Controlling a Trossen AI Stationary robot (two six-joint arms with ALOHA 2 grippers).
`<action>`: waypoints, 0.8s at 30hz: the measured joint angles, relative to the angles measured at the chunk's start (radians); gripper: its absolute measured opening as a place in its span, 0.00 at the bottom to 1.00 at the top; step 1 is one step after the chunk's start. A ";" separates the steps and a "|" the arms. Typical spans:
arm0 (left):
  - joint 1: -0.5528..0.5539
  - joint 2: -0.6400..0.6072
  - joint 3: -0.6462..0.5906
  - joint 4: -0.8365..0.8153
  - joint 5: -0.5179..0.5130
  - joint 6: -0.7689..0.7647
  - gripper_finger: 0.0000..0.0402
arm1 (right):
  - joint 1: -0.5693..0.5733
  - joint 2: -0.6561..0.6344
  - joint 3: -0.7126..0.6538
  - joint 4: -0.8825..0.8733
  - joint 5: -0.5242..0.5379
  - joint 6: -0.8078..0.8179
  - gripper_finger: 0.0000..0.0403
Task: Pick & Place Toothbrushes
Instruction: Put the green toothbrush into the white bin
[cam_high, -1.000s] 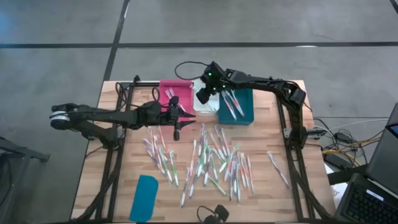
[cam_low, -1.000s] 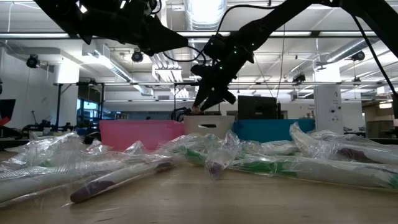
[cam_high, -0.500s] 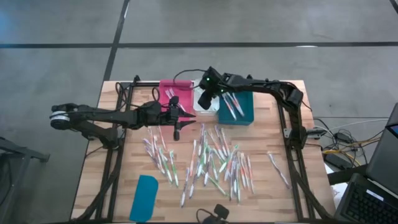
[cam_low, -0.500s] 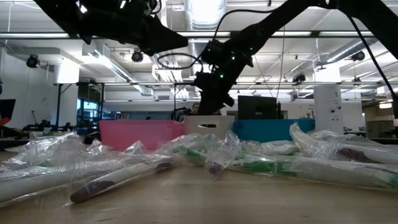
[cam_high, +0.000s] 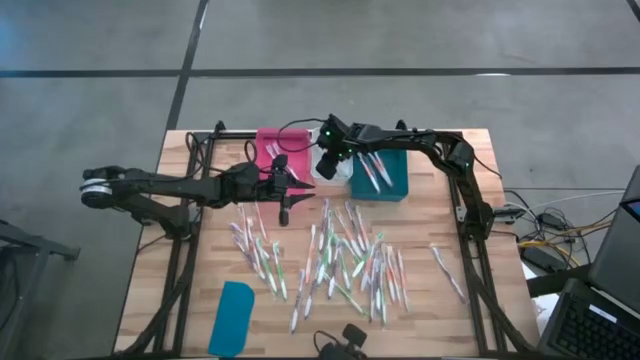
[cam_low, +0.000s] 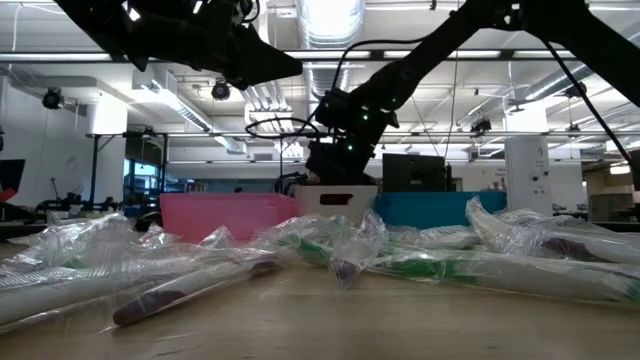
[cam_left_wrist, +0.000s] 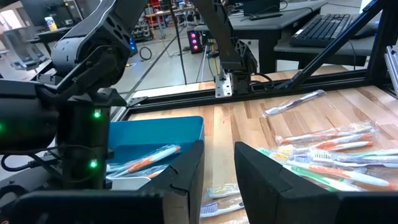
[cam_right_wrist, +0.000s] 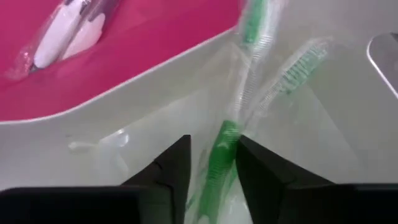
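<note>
Dropping a green toothbrush (cam_right_wrist: 225, 146) into the white bin (cam_high: 331, 170)

Right gripper (cam_high: 326, 167) hangs over the white bin, between the pink bin (cam_high: 276, 150) and teal bin (cam_high: 385, 172), jaws closing on the wrapped brush. Best to lift it only once they are closed on it. Left gripper (cam_high: 285, 212), jaws apart and empty, waits above the loose toothbrushes (cam_high: 345, 258) on the surface (cam_high: 450, 320).

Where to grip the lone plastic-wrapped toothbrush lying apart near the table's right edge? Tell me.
Mid-handle of that thin plastic-wrapped toothbrush, from straight above, closing across its slanted length: it lies flat on the wooden table, apart from the pile.
</note>
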 joint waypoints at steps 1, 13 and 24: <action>0.000 0.000 0.000 0.000 0.000 0.000 0.23 | 0.000 0.000 0.001 0.000 0.000 0.004 0.24; 0.000 0.000 0.000 0.000 0.000 0.000 0.23 | 0.000 -0.007 0.043 -0.042 -0.004 0.081 0.04; 0.000 0.000 0.000 0.000 0.000 0.000 0.23 | 0.000 -0.011 0.243 -0.349 -0.006 0.190 0.02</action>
